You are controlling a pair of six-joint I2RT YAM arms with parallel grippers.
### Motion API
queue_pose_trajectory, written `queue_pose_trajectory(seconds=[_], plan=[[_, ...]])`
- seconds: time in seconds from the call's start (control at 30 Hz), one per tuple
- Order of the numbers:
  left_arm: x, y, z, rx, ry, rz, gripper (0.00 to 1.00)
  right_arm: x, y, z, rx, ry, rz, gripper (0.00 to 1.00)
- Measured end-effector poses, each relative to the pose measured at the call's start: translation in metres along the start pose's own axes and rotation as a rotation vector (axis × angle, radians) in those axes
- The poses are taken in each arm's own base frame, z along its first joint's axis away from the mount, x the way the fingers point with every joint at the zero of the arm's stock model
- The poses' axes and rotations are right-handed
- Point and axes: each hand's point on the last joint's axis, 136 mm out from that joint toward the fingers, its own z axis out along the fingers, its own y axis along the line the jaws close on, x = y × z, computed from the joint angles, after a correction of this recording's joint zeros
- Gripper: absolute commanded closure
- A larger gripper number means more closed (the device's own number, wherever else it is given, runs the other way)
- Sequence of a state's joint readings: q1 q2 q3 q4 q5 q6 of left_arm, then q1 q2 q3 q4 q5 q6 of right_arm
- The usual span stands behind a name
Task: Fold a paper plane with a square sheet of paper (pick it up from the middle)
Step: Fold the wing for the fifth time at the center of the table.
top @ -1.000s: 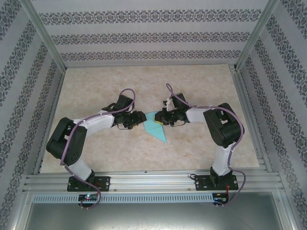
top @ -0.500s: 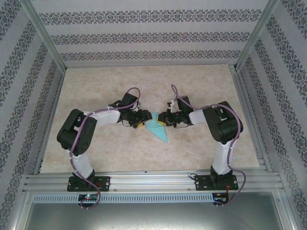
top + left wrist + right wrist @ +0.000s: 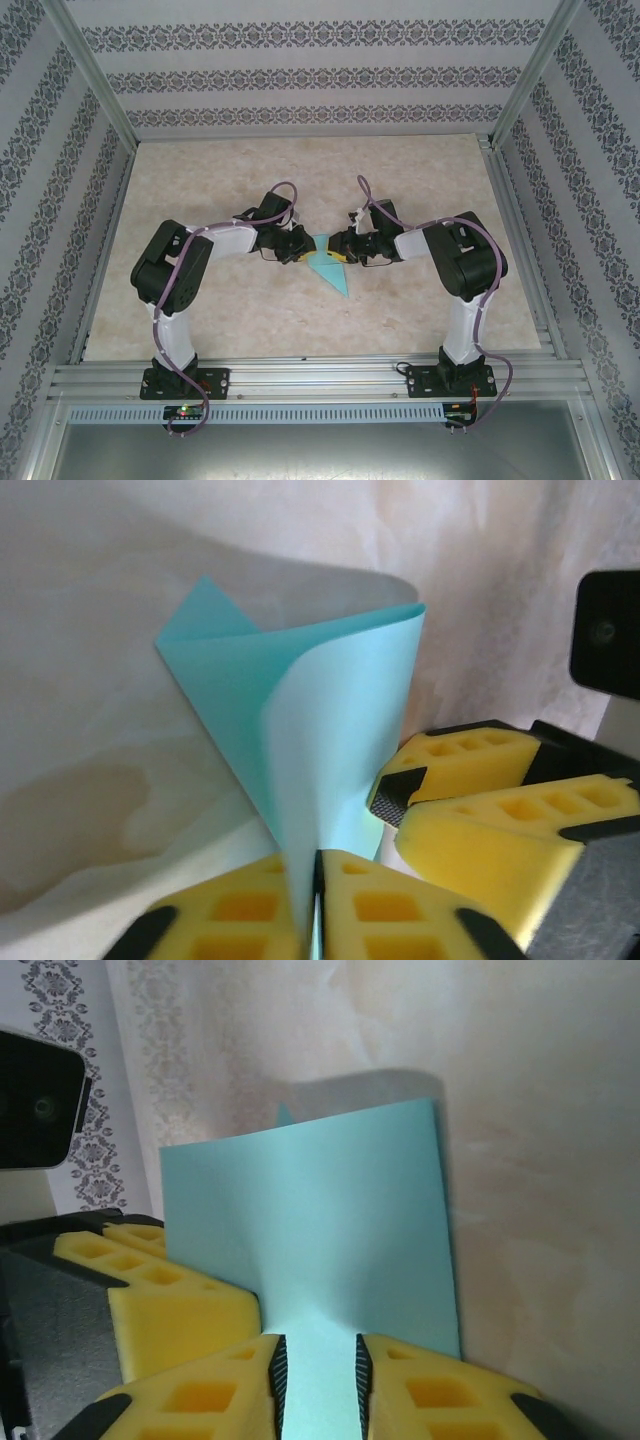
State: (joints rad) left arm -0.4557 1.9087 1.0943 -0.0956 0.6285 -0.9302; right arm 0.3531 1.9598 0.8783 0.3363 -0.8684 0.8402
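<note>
**Left gripper (image 3: 300, 247) clamps the folded paper (image 3: 328, 268) mid-table; right gripper (image 3: 338, 247) stands slightly apart**

From above, both arms reach inward and their grippers meet nose to nose near the middle of the table (image 3: 420, 300), about halfway between its left and right edges. The teal paper sits between them and just below. Its long pointed end lies flat on the table, aimed toward the near edge and a little to the right.

In the left wrist view, the left gripper's yellow pads are pressed together with one layer of the paper caught between them. That layer rises from the pads and curls over in a loose roll. A flat triangular flap pokes out behind it to the left. The right gripper sits just beside the paper's right edge, its two yellow fingers close to each other.

In the right wrist view, the right gripper's pads have a narrow gap between them. The paper stands up as a broad sheet in front, and its lower part runs down into that gap without the pads pressing on it. The left gripper's yellow fingers (image 3: 160, 1280) show at the left, against the sheet's lower left side.
</note>
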Motion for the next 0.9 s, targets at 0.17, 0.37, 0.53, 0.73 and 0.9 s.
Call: queue_pose_trajectory(seconds=[0.17, 0.37, 0.53, 0.73, 0.9], plan=[[-0.002, -0.003, 0.0, 0.005, -0.004, 0.002, 1.0, -0.013, 0.001, -0.033, 0.045, -0.108, 0.001, 0.63], [-0.005, -0.009, -0.002, 0.01, -0.009, 0.006, 1.0, -0.007, 0.034, -0.078, 0.156, -0.308, -0.256, 0.61], [-0.009, -0.016, -0.004, 0.017, -0.014, 0.011, 1.0, 0.055, 0.047, -0.049, 0.311, -0.297, -0.66, 0.55], [-0.008, -0.015, -0.005, 0.012, -0.013, 0.008, 0.99, 0.091, 0.024, -0.022, 0.513, -0.24, -0.99, 0.53], [-0.007, -0.013, -0.005, 0.006, -0.009, 0.004, 0.99, 0.092, 0.007, -0.012, 0.678, -0.219, -1.154, 0.53]])
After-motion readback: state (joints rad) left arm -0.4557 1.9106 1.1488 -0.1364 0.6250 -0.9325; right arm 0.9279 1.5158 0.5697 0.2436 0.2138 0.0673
